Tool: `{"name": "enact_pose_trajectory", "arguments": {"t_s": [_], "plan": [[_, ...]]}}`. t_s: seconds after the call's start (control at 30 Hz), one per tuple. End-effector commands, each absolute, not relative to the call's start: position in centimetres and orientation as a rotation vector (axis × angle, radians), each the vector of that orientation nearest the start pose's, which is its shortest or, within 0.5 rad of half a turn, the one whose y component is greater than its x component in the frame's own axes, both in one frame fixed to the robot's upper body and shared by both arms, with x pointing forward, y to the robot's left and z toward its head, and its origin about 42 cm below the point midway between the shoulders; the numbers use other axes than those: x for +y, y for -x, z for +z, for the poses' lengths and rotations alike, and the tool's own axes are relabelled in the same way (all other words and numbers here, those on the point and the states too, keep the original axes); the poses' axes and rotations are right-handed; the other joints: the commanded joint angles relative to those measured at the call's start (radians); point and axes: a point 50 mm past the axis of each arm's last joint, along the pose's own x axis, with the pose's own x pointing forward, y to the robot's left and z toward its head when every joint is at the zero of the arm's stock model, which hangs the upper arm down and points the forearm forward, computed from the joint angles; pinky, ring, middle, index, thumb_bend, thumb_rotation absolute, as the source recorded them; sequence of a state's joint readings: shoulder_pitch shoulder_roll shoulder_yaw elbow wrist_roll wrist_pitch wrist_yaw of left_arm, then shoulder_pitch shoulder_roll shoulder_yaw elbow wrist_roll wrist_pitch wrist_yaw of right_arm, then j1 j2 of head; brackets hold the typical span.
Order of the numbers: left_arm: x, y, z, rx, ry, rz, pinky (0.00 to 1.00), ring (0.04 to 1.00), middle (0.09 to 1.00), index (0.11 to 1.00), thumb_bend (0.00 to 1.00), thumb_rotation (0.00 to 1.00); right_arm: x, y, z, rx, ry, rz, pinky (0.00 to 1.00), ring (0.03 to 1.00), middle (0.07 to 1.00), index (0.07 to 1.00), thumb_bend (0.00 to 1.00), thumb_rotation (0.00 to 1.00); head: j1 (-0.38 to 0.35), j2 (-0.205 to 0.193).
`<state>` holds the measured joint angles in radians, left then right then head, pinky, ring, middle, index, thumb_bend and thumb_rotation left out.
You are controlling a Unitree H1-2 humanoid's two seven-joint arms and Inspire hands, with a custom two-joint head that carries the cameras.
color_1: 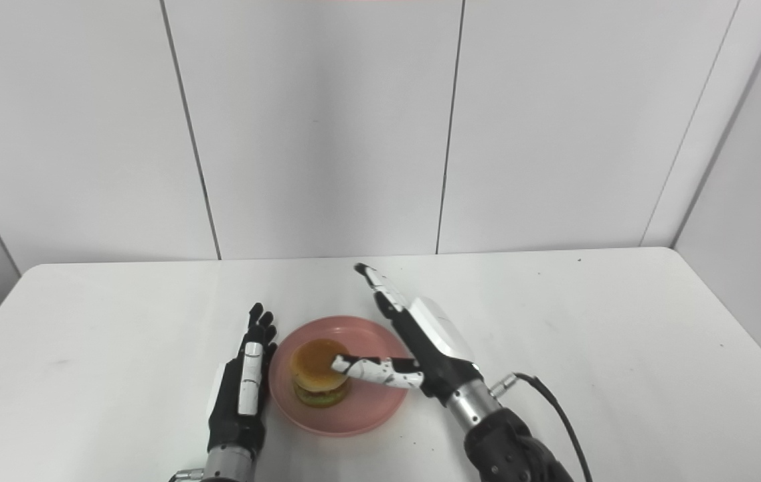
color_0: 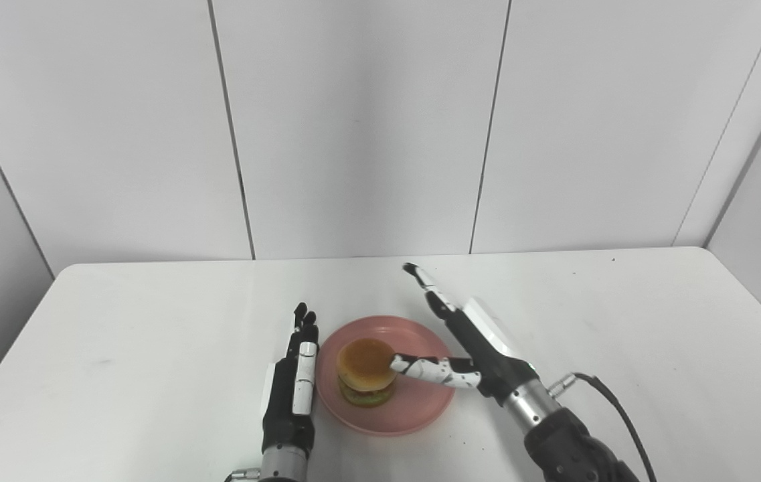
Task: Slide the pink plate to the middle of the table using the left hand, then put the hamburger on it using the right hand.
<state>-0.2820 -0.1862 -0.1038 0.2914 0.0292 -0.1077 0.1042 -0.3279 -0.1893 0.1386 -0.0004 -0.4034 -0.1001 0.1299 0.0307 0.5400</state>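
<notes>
The pink plate (color_0: 413,402) lies on the white table (color_0: 152,348) near the front middle. The hamburger (color_0: 365,371) stands upright on the plate, left of its centre. My right hand (color_0: 467,348) is open over the plate's right side; its thumb tip touches the bun's right side and its fingers point away toward the wall, apart from the burger. My left hand (color_0: 294,388) is open with straight fingers, flat-edged along the plate's left rim, at or very near touching it. It also shows in the right eye view (color_1: 243,388).
The table's rounded far edge (color_0: 380,258) meets grey wall panels. A black cable (color_0: 621,415) trails from the right wrist at the lower right.
</notes>
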Motion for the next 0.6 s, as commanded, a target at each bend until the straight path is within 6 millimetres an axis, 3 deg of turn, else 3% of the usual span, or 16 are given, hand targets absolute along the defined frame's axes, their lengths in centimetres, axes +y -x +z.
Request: {"name": "enact_pose_trajectory", "arguments": {"t_s": [0.0,0.13,0.23,0.33,0.57], "plan": [[8.0,-34.9,10.1,-0.029,0.165,-0.101,1.0,1.0,1.0,1.0,0.72,1.0,-19.7,-37.7,21.6,-0.493,0.563,0.218,0.99,1.0,1.0,1.0,0.78,0.9,0.001,0.001],[8.0,-35.0,10.1,-0.029,0.181,-0.097,1.0,1.0,1.0,1.0,0.73,1.0,-21.1,-37.9,19.8,-0.458,0.446,0.129,1.0,1.0,1.0,1.0,0.72,0.95,-0.003,-0.002],[8.1,-35.1,10.1,-0.024,0.171,-0.104,1.0,1.0,1.0,1.0,0.73,1.0,-21.4,-37.9,19.3,-0.414,0.338,0.116,1.0,1.0,1.0,1.0,0.7,0.92,-0.003,-0.003],[8.1,-35.1,10.1,-0.024,0.18,-0.104,1.0,1.0,1.0,1.0,0.74,1.0,-21.2,-37.7,18.4,-0.376,0.188,0.103,1.0,1.0,1.0,1.0,0.68,0.9,-0.009,-0.002],[8.4,-35.2,10.1,-0.029,0.164,-0.105,1.0,1.0,1.0,1.0,0.73,1.0,-20.2,-36.0,18.0,-0.283,-0.012,0.144,1.0,1.0,1.0,1.0,0.62,0.97,-0.014,-0.002]]}}
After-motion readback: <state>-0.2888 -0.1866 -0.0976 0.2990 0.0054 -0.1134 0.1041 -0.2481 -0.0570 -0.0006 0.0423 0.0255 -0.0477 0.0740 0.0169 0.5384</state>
